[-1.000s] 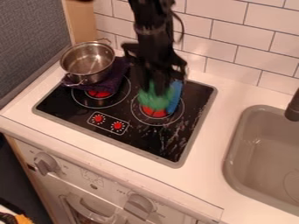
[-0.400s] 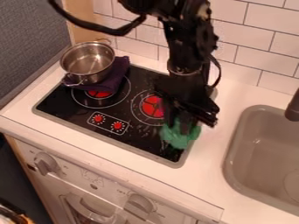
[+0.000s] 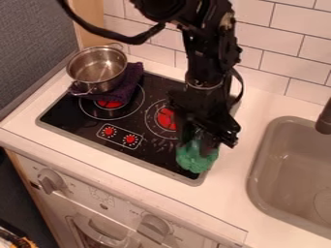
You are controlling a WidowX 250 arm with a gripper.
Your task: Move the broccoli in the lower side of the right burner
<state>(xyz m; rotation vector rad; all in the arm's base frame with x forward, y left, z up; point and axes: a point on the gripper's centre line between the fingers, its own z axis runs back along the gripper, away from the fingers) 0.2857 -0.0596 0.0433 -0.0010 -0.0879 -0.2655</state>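
The black gripper (image 3: 196,141) hangs over the front right part of the stove, opening around the green broccoli (image 3: 196,160). Its fingers cover the upper part of the broccoli, whose rounded lower end shows near the stove's front right corner. Up and to the left of the broccoli is the red centre of the right burner (image 3: 166,118), its right side partly hidden by the arm.
A metal pot (image 3: 97,70) stands on a dark purple cloth (image 3: 127,86) at the stove's back left. The sink (image 3: 291,169) lies to the right, beyond a strip of white counter (image 3: 236,169). Tiled wall (image 3: 275,43) rises behind.
Gripper and broccoli have moved from above the right burner toward the stove's front right, then slightly lower. The blue object seen beside the broccoli at first is now hidden from sight.
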